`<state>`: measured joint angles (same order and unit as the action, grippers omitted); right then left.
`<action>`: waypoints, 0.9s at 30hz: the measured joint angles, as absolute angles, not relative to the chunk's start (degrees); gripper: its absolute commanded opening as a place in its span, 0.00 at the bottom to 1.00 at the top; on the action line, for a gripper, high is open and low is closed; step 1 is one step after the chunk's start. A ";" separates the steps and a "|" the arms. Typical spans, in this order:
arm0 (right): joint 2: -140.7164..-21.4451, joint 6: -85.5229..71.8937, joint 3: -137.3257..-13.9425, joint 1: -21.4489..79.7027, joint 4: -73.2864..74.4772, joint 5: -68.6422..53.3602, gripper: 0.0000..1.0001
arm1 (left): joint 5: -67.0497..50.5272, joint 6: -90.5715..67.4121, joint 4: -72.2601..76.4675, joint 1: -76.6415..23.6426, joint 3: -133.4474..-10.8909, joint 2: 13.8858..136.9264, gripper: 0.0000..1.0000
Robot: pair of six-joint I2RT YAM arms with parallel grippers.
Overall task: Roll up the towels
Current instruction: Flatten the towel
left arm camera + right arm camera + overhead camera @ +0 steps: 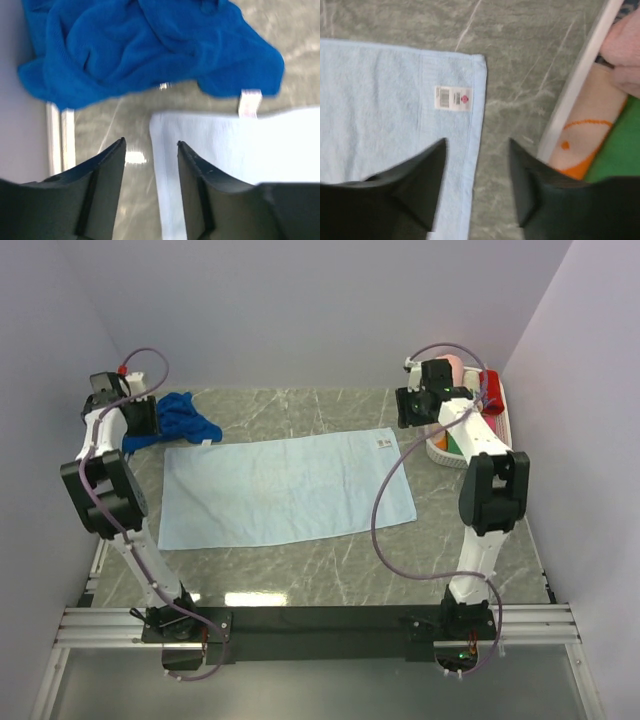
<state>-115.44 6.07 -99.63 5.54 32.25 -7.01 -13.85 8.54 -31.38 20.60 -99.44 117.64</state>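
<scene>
The pale sky blue towel (285, 490) lies spread flat in the middle of the table. The royal blue towel (178, 420) lies crumpled at the back left, beside it. My left gripper (151, 145) is open and empty above the pale towel's far left corner (225, 145), with the royal blue towel (150, 45) just beyond. My right gripper (477, 142) is open and empty above the pale towel's far right edge (395, 100), near its white label (453, 97). In the top view the left gripper (143, 418) and right gripper (412, 407) are raised at the back.
A white tray (500, 415) at the back right holds rolled pink, green, red and orange-patterned towels; its rim (575, 85) shows in the right wrist view. A white wall (20, 140) and a rail (60, 140) border the table's left edge.
</scene>
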 measured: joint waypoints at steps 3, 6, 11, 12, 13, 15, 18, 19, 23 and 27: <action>-109.97 8.78 -96.49 5.54 34.96 -8.64 0.38 | -14.90 11.46 -33.91 21.08 -94.43 111.55 0.43; -102.65 11.46 -89.47 5.54 37.93 -10.59 0.27 | -16.99 16.21 -38.30 21.52 -85.65 102.76 0.33; -98.48 14.52 -80.29 5.54 43.16 -12.71 0.05 | -18.79 24.82 -45.76 21.56 -70.57 91.70 0.24; -98.54 14.90 -78.28 5.54 43.53 -12.91 0.04 | -18.90 26.26 -47.57 21.54 -67.81 90.45 0.23; -98.74 14.98 -76.49 5.54 44.38 -12.95 0.04 | -18.94 27.46 -48.93 21.52 -65.54 89.67 0.22; -98.89 15.16 -73.47 5.54 45.52 -12.95 0.02 | -18.81 29.36 -51.29 21.52 -61.56 88.77 0.19; -98.89 15.27 -69.60 5.85 46.39 -12.80 0.00 | -18.39 30.92 -52.27 21.58 -56.58 87.44 0.18; -98.94 15.25 -68.58 5.98 46.39 -12.62 0.00 | -18.15 31.07 -52.56 21.61 -55.22 86.85 0.18; -99.18 14.79 -64.95 7.16 45.15 -11.05 0.00 | -17.61 30.87 -52.60 21.96 -52.58 85.10 0.19; -100.49 13.69 -62.57 8.40 42.61 -9.47 0.00 | -17.45 30.70 -52.05 23.29 -52.40 84.90 0.20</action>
